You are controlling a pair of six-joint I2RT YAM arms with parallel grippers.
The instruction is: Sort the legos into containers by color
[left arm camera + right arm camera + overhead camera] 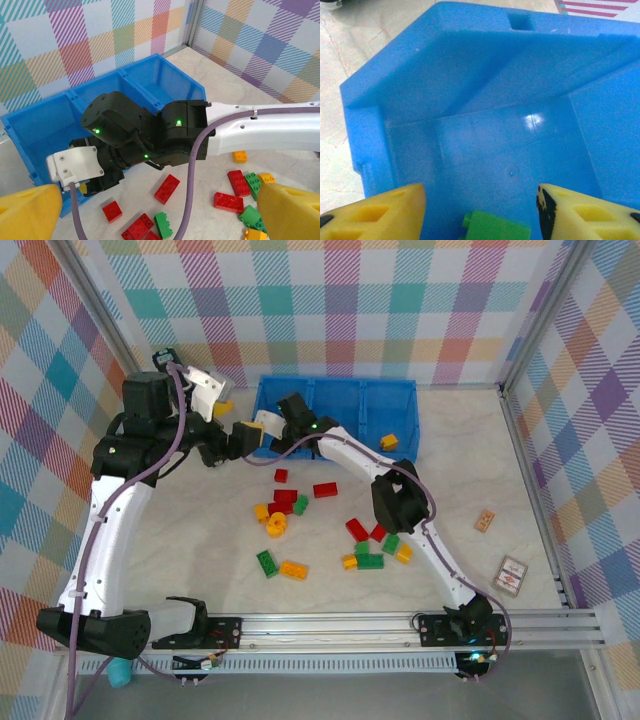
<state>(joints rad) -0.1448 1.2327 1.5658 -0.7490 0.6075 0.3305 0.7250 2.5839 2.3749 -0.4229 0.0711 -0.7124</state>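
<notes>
Sitting low between your right fingers (375,212), the green brick (495,227) was inside the left compartment (510,150) of the tray (370,100). Whether it lay on the floor or was in mid-drop could not be told. The fingers stood parted, with a clear gap on the brick's left and its right edge just beside the other finger, so nothing gripped it.

That closeness was your first risk: had the brick clung to that finger, a lift would have carried it back out or flicked it over the wall. The fingers also worked near the compartment's near-left corner, so a careless pull-out could have caught the rim and shoved the tray.

Further out, your left fingers (30,212) were wide open and empty, hovering just beside the right arm (260,130). A swing by either arm could have knocked them together.

Beyond that, the loose bricks (325,490) lay mixed on the desk (200,540), reds just beside greens, and a grab there could have pinched two colours at once.
</notes>
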